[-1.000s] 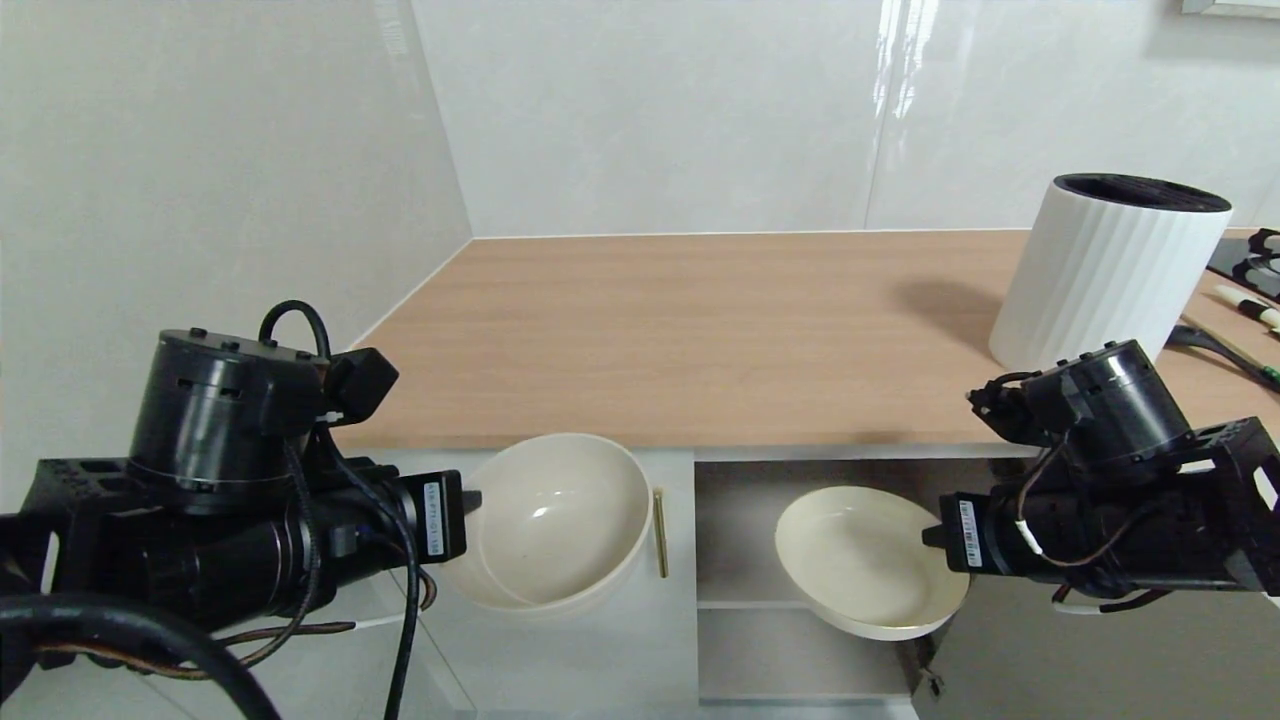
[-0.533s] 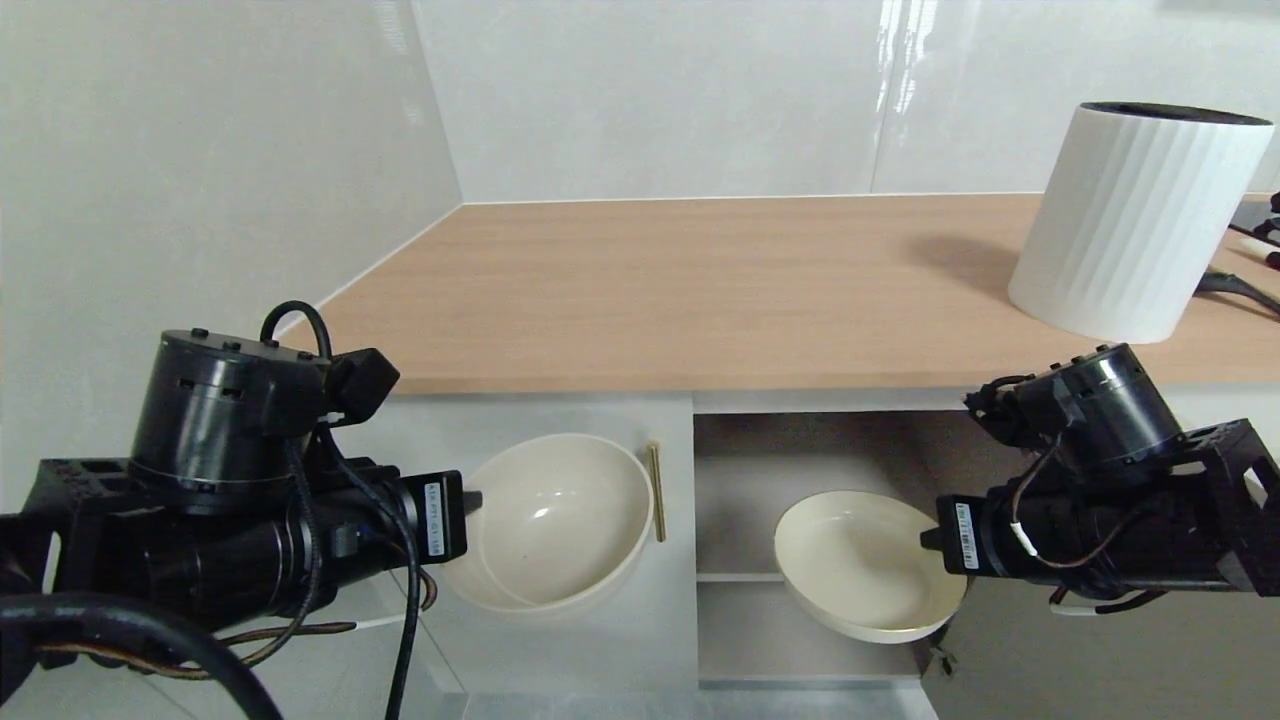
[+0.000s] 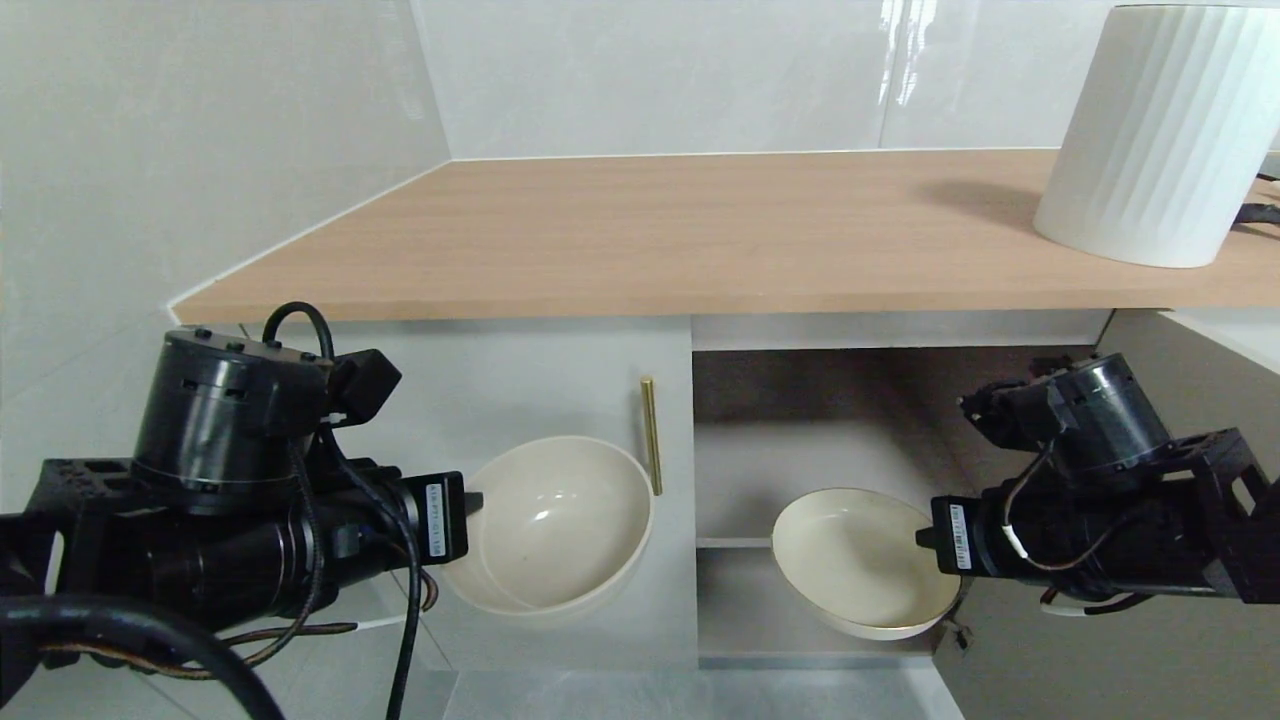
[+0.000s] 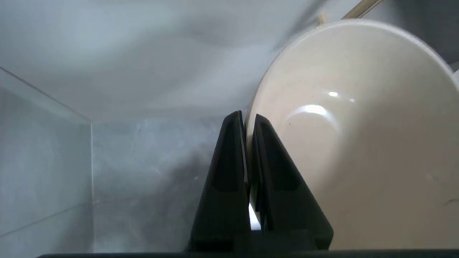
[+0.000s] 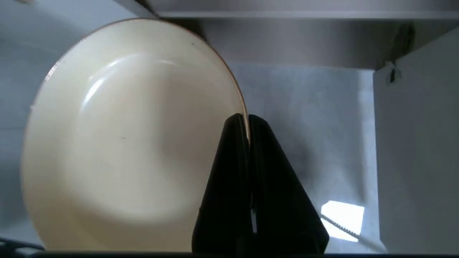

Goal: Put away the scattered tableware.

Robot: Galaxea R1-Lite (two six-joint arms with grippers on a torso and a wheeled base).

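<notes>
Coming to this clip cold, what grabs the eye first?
Two cream dishes held by their rims: a deep bowl in the left gripper before the closed cabinet door, a shallower bowl in the right gripper at the open cabinet. A white ribbed container stands at the right end of the wooden counter.

Cream bowl (image 3: 555,525), cream plate (image 3: 855,560), white ribbed canister (image 3: 1150,140)

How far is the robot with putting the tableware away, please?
Done: the cabinet is open. In hand: the left gripper is shut on a bowl, the right gripper on a plate, both in front of the cabinet. Left: set both inside; neither is on the shelf yet.
</notes>
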